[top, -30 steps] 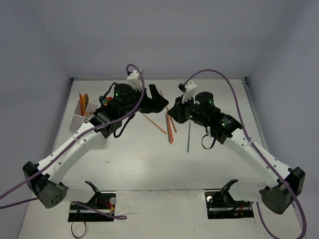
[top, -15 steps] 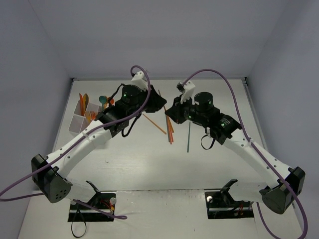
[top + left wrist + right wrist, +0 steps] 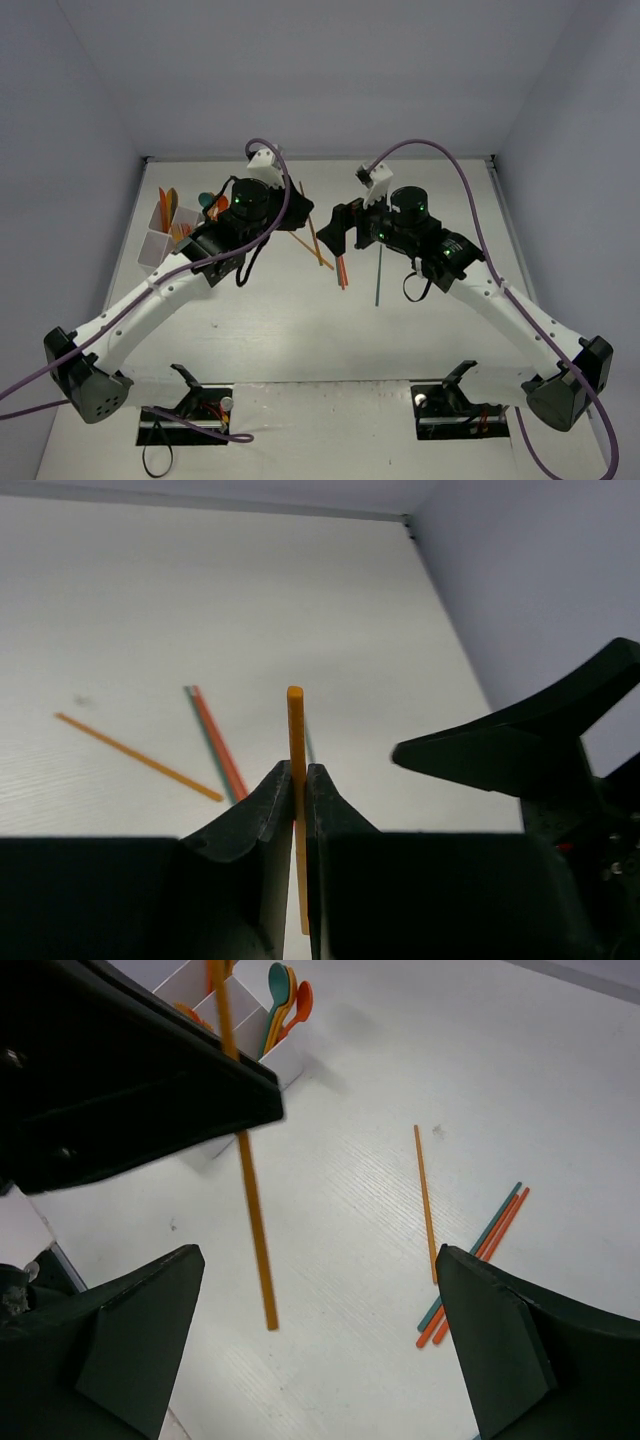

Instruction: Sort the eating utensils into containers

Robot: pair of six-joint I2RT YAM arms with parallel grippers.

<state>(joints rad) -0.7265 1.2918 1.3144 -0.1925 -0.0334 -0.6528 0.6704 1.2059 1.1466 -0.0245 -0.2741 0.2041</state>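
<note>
Top external view: the white worktop (image 3: 300, 330) carries everything, and two arms are reached over its middle. The left end effector (image 3: 298, 772) is shut tight on one orange stick (image 3: 295, 725), which is pinched part-way along and lifted clear of the worktop. It is judged to be held so for carriage to the compartment box (image 3: 156, 246), which is set near the far-left corner, well apart from the loose pieces. The right end effector (image 3: 318, 1260) is spread wide and nothing is held in it; it is poised over the loose sticks, presumably for the next pick.

In the box the utensils are stood on end and leaned on the walls, probably because the compartments are shallower than the pieces are long. At least two spoons (image 3: 283, 995), one teal and one orange, can be made out; the rest cannot be counted.

About five sticks are counted on the worktop: a lone orange one (image 3: 425, 1195), a bundle (image 3: 478, 1260) of one teal and what look like two red-orange, and a separate teal stick (image 3: 378, 272).
</note>
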